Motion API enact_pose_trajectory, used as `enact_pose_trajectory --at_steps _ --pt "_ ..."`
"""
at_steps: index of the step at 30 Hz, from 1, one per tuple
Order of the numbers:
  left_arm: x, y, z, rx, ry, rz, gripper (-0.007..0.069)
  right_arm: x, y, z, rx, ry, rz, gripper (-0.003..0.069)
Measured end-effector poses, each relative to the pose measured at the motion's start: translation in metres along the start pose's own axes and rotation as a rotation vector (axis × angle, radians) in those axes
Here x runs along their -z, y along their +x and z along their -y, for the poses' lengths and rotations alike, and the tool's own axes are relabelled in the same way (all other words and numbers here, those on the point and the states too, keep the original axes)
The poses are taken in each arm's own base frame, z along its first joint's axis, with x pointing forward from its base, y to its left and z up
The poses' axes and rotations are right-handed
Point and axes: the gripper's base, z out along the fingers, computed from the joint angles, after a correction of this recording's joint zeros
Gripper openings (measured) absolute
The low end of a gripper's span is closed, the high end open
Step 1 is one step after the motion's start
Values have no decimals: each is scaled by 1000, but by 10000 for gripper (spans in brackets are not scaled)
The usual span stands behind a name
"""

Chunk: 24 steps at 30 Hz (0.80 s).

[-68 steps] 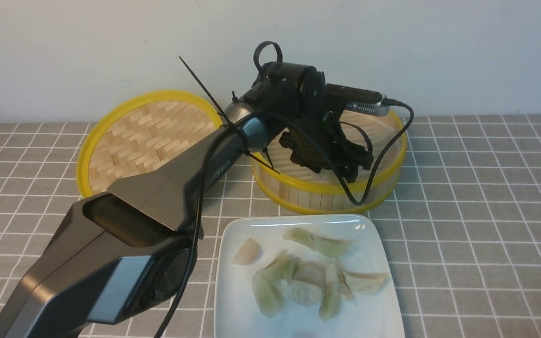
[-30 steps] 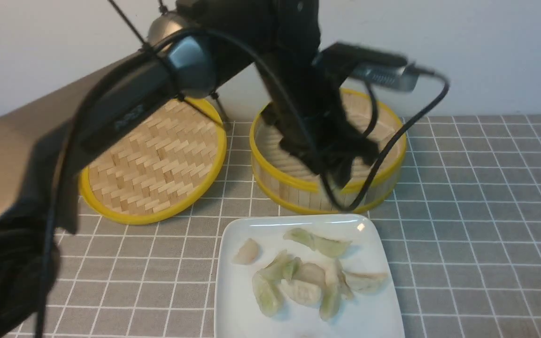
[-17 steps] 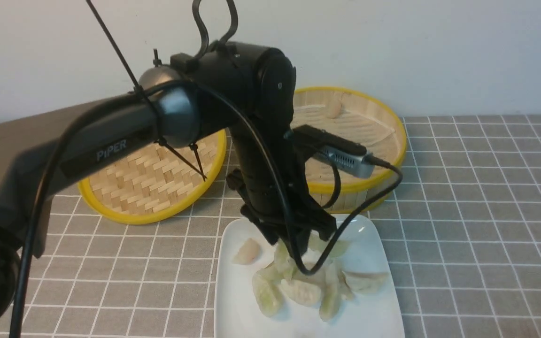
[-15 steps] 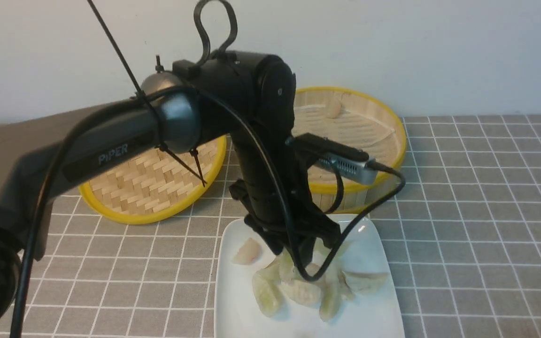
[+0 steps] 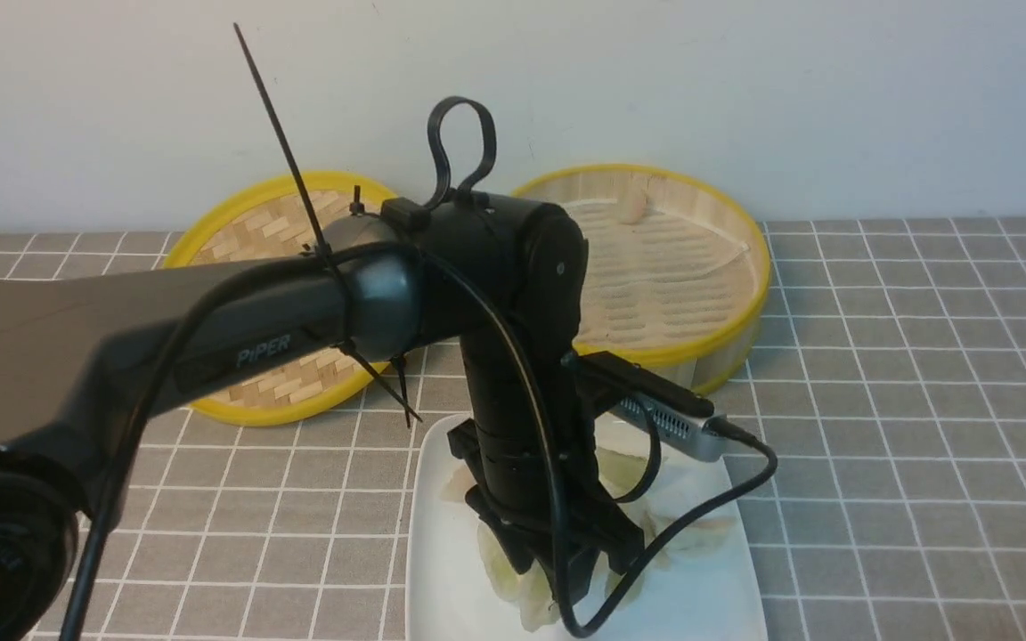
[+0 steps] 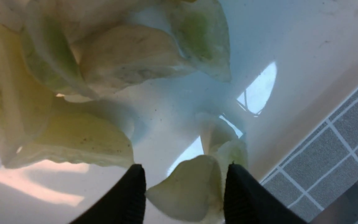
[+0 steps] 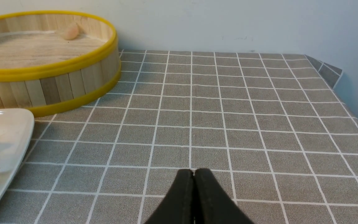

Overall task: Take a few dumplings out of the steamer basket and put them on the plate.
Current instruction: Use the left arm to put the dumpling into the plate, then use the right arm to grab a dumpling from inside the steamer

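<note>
now, front: left end effector [image 5: 566, 583] low over plate [image 5: 716, 605]; one pinkish dumpling [image 5: 633, 209] in steamer basket [image 5: 761, 267] behind.
left wrist: jaws around pale green dumpling [image 6: 186, 189] beside heap [image 6: 82, 93] on plate.
right wrist: right end effector [image 7: 194, 186] closed, empty, over surface [image 7: 259, 124].

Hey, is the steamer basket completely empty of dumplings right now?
No, one pinkish dumpling lies inside the steamer basket, close against its far wall.

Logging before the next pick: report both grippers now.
Left gripper: around a dumpling over the plate; grip cannot be told.
Right gripper: shut, empty.
</note>
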Motion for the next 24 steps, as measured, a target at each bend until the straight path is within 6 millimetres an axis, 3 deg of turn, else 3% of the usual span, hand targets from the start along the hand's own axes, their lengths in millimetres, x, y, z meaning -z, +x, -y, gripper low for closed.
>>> enact_pose_trajectory --at_steps 4,8,11,15,19,20,22,23,24 --pt "6 -6 1 5 -4 28 432 0 0 0 0 0 0 -14" --pt "26 -18 5 -5 -21 106 459 0 0 0 0 0 0 -14" --pt "64 -35 7 -42 -101 238 438 0 0 0 0 0 0 -14" --pt "119 -46 -4 26 -188 421 288 0 0 0 0 0 0 -14" --pt "174 -49 -41 112 -241 624 53 0 0 0 0 0 0 -14" --pt "176 -49 -44 118 -242 632 47 0 0 0 0 0 0 -14" --pt "199 -50 -86 196 -226 732 2 0 0 0 0 0 0 -14" --pt "201 -51 -97 210 -219 750 -2 0 0 0 0 0 0 -14" --pt "202 -51 -100 212 -207 756 -3 0 0 0 0 0 0 -14"
